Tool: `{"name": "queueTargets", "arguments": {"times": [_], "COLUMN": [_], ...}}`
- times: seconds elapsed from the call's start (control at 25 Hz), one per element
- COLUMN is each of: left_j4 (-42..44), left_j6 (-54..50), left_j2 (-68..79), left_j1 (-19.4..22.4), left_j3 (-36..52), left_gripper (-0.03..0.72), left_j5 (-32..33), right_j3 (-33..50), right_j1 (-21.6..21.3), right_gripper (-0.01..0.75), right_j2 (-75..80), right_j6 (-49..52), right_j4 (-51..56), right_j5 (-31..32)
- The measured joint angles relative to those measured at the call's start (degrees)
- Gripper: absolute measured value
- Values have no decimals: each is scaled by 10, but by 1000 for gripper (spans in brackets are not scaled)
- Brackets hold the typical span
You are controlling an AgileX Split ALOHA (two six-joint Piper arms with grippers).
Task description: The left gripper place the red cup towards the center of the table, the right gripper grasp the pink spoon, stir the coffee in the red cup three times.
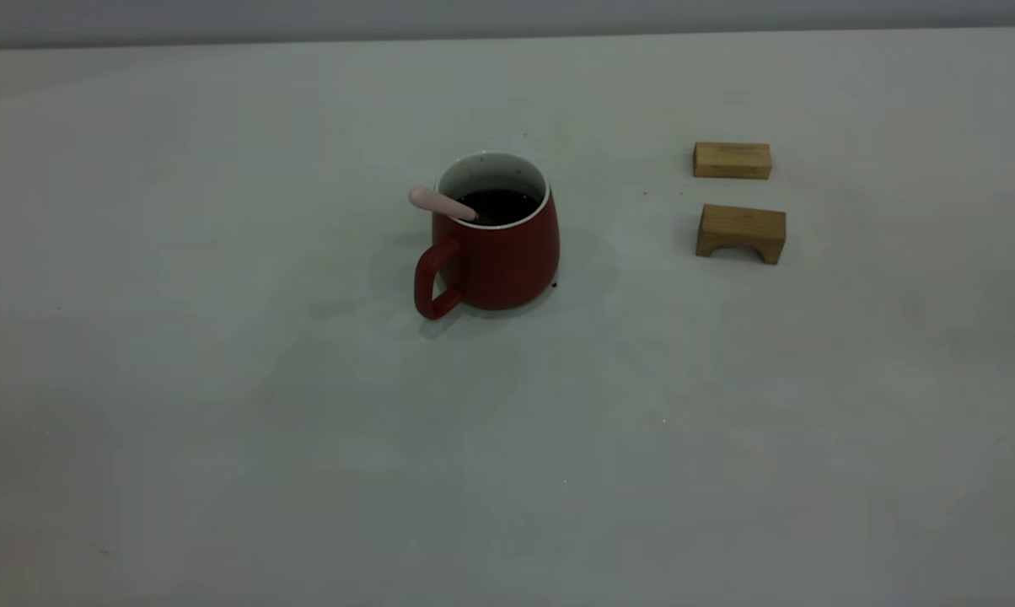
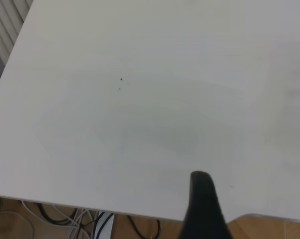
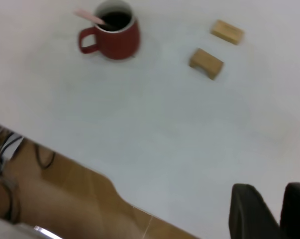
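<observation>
Item: dark red ceramic cup, wider at the base than at the rim, white inside, upright near the middle of the pale grey-white table. Its loop handle faces the near left in the exterior view. Nothing touches its outer wall.

Item: dark brown-black coffee, a dark disc inside the cup's white wall, sitting below the rim.

Item: slim spoon with a pale pink rounded handle, standing tilted in the cup. The handle leans over the rim on the handle side and juts out to the left; the bowl end is sunk in the coffee and hidden.

Item: two tan wooden blocks, well apart from the cup on its right. The farther one is a plain rectangular block; the nearer one is an arch-cut block with a notch under it. They lie close together but apart, and nothing lies between them and the cup.

Item: left pincer, off to the side over the table's edge, only one dark finger in sight; whether it is spread or pressed together I cannot tell.

Item: right pincer, hanging near the table's edge far from the cup, two dark fingers with a gap between them, holding nothing.

Item: cables on the wooden floor below the table edge.
</observation>
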Motion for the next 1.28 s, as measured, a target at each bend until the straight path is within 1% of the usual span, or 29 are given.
{"name": "queueTargets", "arguments": {"times": [0.2, 0.36, 0.52, 1.28], "left_j4": [0, 0, 0, 0], "left_j6": [0, 0, 1, 0], "left_j2": [0, 0, 0, 0], "left_j1": [0, 0, 0, 0], "left_j3": [0, 0, 0, 0], "left_gripper": [594, 594, 594, 594], "left_j5": [0, 0, 0, 0], "right_j3": [79, 118, 149, 161], "right_j1": [-51, -74, -77, -77], "right_gripper": [201, 206, 211, 236], "right_j2": [-103, -163, -179, -179], "right_j6": [18, 55, 96, 99], "right_j4": [-24, -49, -61, -62], "right_j5": [-11, -29, -47, -58]}}
